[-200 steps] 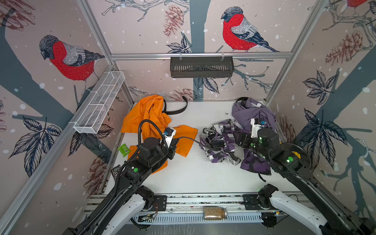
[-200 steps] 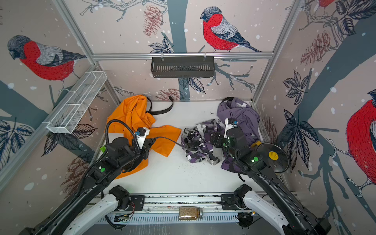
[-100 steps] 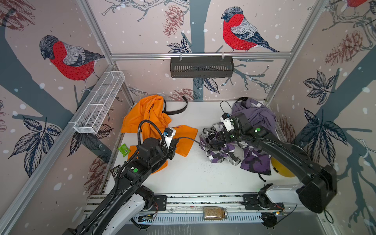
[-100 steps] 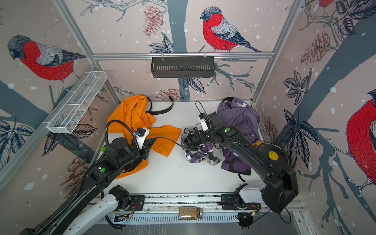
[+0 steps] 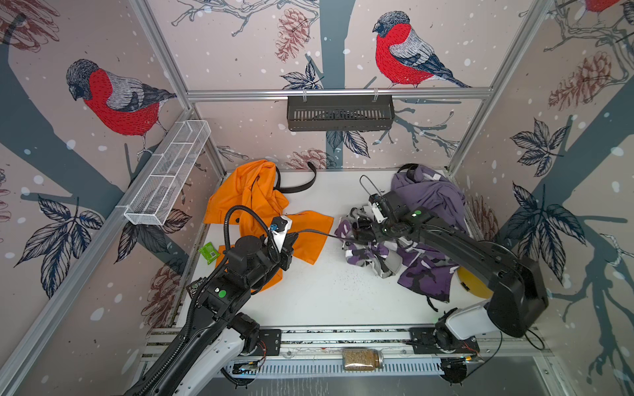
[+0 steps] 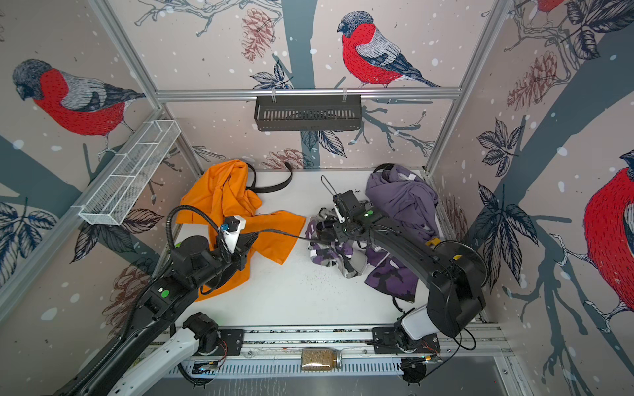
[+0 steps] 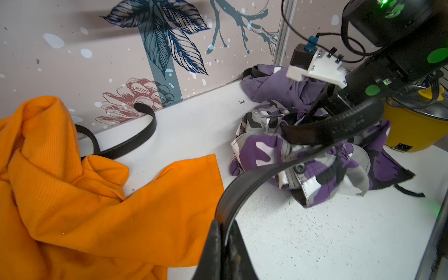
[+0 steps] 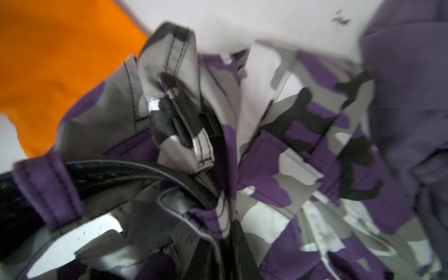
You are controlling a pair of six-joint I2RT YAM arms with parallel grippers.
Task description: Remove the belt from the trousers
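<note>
Left gripper (image 7: 224, 232), over left half of tabletop (image 5: 319, 295): clenched on free end of belt (image 7: 257, 177). Belt spans in air to camo trousers (image 5: 370, 255), bunched mid-tabletop toward right edge, and passes under purple belt loop (image 8: 48, 194).

Step judged: drawing belt out of loops.

Right gripper (image 5: 360, 233) down at waistband. Wrist view blurred, so cannot tell whether it is clamped on cloth.

Next move likely needs trousers pinned while left pulls along belt's length.

Hidden:
- yellow object (image 5: 471, 281) at right edge, mostly behind right arm
- buckle and remaining loops, lost in folds
- second belt (image 5: 298, 185) at far edge, one end under orange garment (image 5: 250, 195)
</note>
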